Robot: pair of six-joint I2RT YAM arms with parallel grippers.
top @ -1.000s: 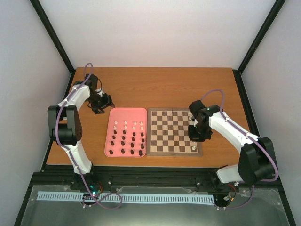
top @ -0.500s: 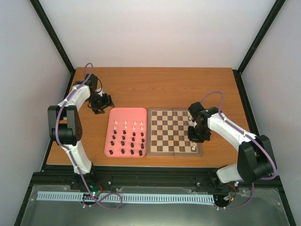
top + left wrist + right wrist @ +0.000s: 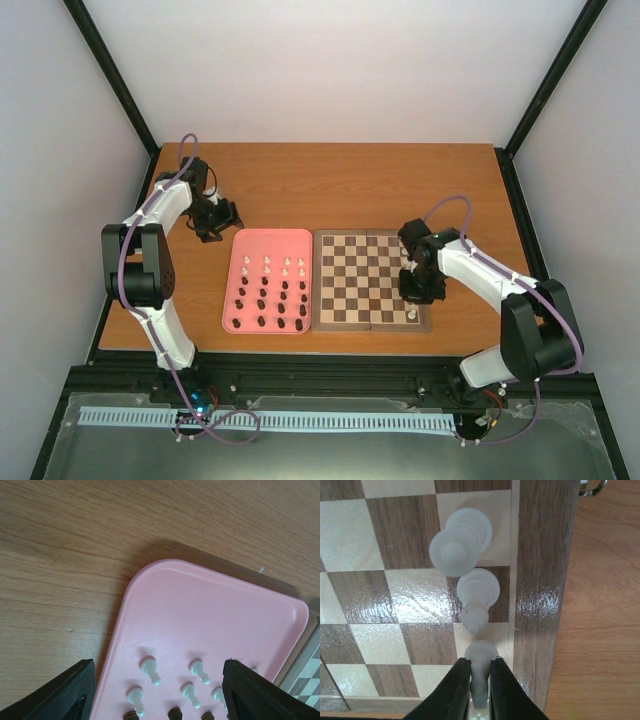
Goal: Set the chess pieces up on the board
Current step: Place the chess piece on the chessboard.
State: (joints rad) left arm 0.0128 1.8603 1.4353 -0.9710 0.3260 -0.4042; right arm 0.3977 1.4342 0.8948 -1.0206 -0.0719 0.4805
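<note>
A small cream chess piece (image 3: 480, 672) is pinched at an edge square by the brown border of the checkered tan-and-brown wooden board (image 3: 360, 285). Several more cream pieces (image 3: 476, 597) are lined up along the same edge. The other cream and dark pieces (image 3: 268, 295) stand in rows in the pink rectangular tray (image 3: 268, 240) just beside the board's left side. Both rest on an orange-brown wooden table (image 3: 340, 190), enclosed by pale walls (image 3: 330, 70) and black frame posts (image 3: 115, 85). The right gripper (image 3: 480, 662) is nearly closed, clamping that piece. The left gripper (image 3: 159, 665) hangs spread wide and empty above the tray's corner.
</note>
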